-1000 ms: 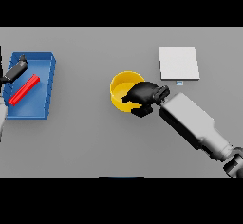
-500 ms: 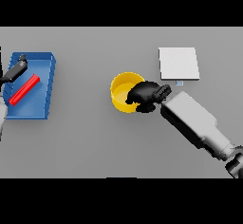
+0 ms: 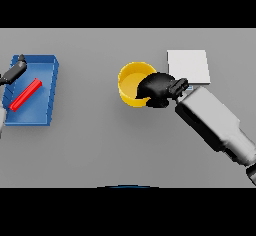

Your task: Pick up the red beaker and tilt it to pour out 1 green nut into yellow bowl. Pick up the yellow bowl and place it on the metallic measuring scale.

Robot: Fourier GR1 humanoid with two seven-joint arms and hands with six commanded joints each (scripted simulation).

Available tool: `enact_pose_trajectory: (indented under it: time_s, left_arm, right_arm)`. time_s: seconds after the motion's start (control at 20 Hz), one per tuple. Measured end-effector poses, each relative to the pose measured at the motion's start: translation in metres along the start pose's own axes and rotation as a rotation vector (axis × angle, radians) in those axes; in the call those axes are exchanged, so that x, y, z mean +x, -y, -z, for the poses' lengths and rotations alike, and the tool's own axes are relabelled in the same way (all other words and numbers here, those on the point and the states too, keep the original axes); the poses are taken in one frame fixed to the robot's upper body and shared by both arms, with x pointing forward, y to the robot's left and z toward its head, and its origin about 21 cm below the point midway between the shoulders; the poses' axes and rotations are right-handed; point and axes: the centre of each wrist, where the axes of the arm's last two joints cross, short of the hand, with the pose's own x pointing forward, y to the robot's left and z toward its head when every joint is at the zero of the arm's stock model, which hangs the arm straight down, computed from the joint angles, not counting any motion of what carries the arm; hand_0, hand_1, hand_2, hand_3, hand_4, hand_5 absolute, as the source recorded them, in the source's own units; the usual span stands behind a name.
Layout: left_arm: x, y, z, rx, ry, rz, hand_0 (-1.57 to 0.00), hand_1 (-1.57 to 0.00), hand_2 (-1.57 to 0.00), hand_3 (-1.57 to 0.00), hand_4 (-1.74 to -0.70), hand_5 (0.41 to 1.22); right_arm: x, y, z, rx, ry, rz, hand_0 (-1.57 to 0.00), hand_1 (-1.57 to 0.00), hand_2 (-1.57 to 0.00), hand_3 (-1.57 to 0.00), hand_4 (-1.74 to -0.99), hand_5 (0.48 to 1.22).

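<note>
The yellow bowl sits mid-table, left of the metallic measuring scale, a pale square plate. My right hand has its fingers curled round the bowl's right rim, and its arm comes in from the lower right. I cannot make out a green nut inside the bowl. The red beaker lies on its side in a blue tray at the far left. My left hand hovers over the tray's far left corner with its fingers straight, apart from the beaker.
The blue tray's raised walls enclose the beaker. The scale's near left corner lies just behind my right hand. Bare grey table stretches between the tray and the bowl.
My right hand, with the yellow bowl in it, has shifted a little away from me and to the right, closer to the scale. The left hand and beaker have stayed put.
</note>
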Motion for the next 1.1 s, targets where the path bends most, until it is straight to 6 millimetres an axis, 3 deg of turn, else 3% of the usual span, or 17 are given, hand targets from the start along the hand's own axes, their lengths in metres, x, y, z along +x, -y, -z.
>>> enact_pose_trajectory:
  time_s: [0.15, 0.25, 0.55, 0.75, 0.95, 1.1]
  left_arm:
    - [-0.003, 0.0, 0.0, -0.008, 0.015, 0.002, 0.0, 0.0, 0.0, 0.0, -0.74, 0.697]
    - [0.0, 0.001, 0.001, -0.009, 0.02, -0.008, 0.0, 0.0, 0.0, 0.0, -0.75, 0.697]
    - [0.001, -0.005, -0.001, -0.004, 0.011, 0.003, 0.0, 0.0, 0.0, 0.0, -0.74, 0.71]
    - [-0.002, 0.004, -0.002, -0.012, -0.003, 0.002, 0.0, 0.0, 0.0, 0.0, -0.74, 0.703]
    - [-0.001, -0.004, -0.002, -0.009, 0.007, 0.003, 0.0, 0.0, 0.0, 0.0, -0.73, 0.691]
    - [0.0, -0.006, -0.004, -0.003, 0.005, 0.001, 0.0, 0.0, 0.0, 0.0, -0.72, 0.684]
  right_arm:
    - [-0.008, 0.007, -0.014, -0.051, -0.05, -0.004, -1.57, -1.57, -1.44, -1.27, -1.74, 1.22]
    - [-0.015, 0.012, -0.017, -0.075, -0.064, 0.004, -1.57, -1.57, -1.44, -1.38, -1.74, 1.22]
    - [-0.054, 0.021, -0.034, -0.139, -0.17, 0.033, -1.57, -1.57, -1.52, -1.23, -1.741, 1.221]
    - [-0.086, 0.025, -0.048, -0.194, -0.267, 0.055, -1.57, -1.57, -1.53, -1.19, -1.741, 1.221]
    - [-0.113, 0.016, -0.053, -0.208, -0.335, 0.112, -1.57, -1.57, -1.51, -1.18, -1.741, 1.221]
    - [-0.13, 0.002, -0.049, -0.217, -0.386, 0.121, -1.57, -1.57, -1.46, -1.26, -1.741, 1.221]
